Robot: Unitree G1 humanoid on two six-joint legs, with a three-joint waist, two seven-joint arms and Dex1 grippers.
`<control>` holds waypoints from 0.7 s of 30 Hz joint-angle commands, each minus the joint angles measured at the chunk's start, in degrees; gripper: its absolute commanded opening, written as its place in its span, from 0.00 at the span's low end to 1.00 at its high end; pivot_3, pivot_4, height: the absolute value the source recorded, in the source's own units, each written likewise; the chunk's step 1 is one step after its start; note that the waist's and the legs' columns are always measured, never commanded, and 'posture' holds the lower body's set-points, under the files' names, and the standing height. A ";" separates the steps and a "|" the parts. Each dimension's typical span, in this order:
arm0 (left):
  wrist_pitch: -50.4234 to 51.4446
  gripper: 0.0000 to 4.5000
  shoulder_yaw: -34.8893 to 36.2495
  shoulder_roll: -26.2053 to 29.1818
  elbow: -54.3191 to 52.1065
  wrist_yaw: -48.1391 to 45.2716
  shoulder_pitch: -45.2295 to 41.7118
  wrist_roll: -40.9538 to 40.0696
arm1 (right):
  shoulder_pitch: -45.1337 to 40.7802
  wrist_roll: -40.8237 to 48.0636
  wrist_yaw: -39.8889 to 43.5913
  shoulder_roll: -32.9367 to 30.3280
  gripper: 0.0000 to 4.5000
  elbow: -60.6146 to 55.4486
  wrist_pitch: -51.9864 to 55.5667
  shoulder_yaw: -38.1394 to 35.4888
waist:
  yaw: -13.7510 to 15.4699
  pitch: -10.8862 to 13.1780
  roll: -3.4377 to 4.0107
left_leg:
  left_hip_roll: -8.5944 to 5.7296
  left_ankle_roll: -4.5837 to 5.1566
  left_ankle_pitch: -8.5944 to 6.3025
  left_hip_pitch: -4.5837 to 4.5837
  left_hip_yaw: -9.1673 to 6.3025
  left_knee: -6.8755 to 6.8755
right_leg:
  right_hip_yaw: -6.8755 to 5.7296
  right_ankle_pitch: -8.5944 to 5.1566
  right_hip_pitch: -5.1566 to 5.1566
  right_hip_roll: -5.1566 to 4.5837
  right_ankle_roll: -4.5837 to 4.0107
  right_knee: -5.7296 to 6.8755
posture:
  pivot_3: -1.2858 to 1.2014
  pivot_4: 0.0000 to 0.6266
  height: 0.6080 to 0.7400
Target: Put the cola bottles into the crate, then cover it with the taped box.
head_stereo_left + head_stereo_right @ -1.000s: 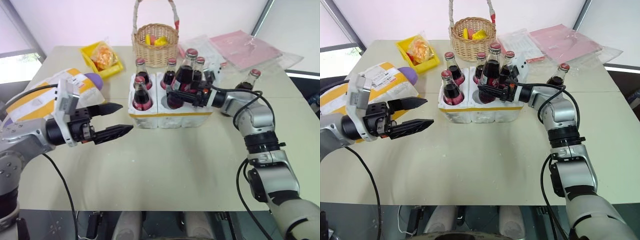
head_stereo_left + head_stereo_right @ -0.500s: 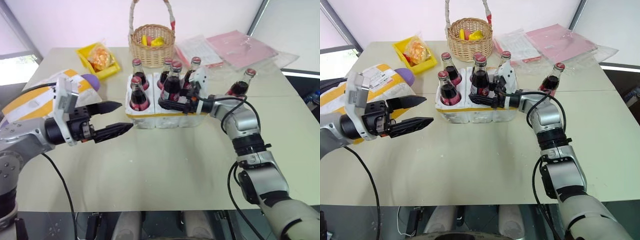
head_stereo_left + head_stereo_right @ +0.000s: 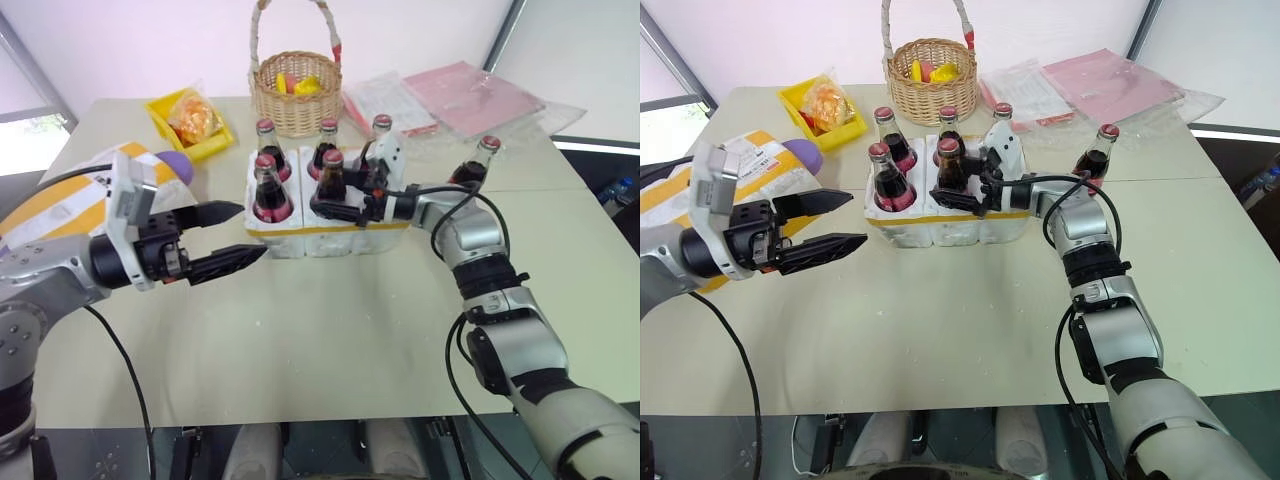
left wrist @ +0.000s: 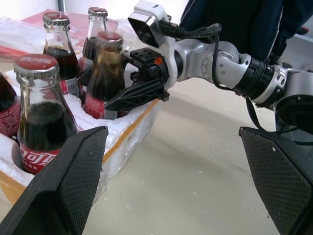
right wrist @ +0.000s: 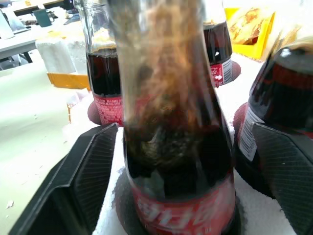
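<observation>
Five cola bottles [image 3: 331, 176] now stand in the crate [image 3: 330, 238], the right gripper [image 3: 335, 205] having just spread its fingers off the newest, while the sixth bottle [image 3: 476, 168] waits on the counter [image 3: 330, 330] and the left gripper [image 3: 228, 238] hangs open.

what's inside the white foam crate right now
Five cola bottles stand in the crate's wells, the front middle one between the right gripper's open fingers. The front right well is hidden behind that gripper. A sixth bottle stands outside.

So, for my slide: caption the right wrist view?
Open right gripper flanking a cola bottle seated in the foam crate.
</observation>
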 commanded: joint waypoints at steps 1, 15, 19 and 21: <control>-1.43 1.00 0.23 0.66 -0.28 -0.43 -1.27 0.31 | 1.98 1.22 1.02 -1.80 0.99 -5.05 2.32 -1.42 | 0.09 0.00 0.00 | 0.00 0.00 0.00 0.00 0.00 -0.02 | 0.00 0.00 -0.01 0.00 0.00 -0.01 | 0.52 0.24 0.98; -2.88 1.00 -4.44 -0.27 3.98 -3.83 -5.22 3.25 | 21.26 12.00 -5.00 -19.14 0.99 -41.61 21.89 -15.39 | 1.64 0.01 0.00 | 0.02 0.00 0.00 -0.17 0.02 -0.14 | 0.00 -0.03 -0.21 0.00 -0.04 -0.10 | 0.52 0.24 0.98; -2.77 1.00 -5.30 -0.19 4.29 -5.15 -6.57 3.37 | 29.83 14.08 -7.00 -24.12 0.99 -46.38 24.92 -22.29 | 1.83 0.01 0.00 | 0.02 0.00 0.00 -0.19 0.04 -0.13 | 0.00 -0.04 -0.18 -0.01 -0.05 -0.17 | 0.52 0.24 0.98; -2.65 1.00 -5.53 -0.19 4.23 -5.60 -7.07 3.34 | 32.56 14.42 -8.06 -25.57 0.99 -46.50 25.08 -24.70 | 1.85 0.01 0.00 | 0.02 0.00 0.00 -0.21 0.04 -0.12 | 0.00 -0.05 -0.17 -0.01 -0.07 -0.22 | 0.52 0.24 0.98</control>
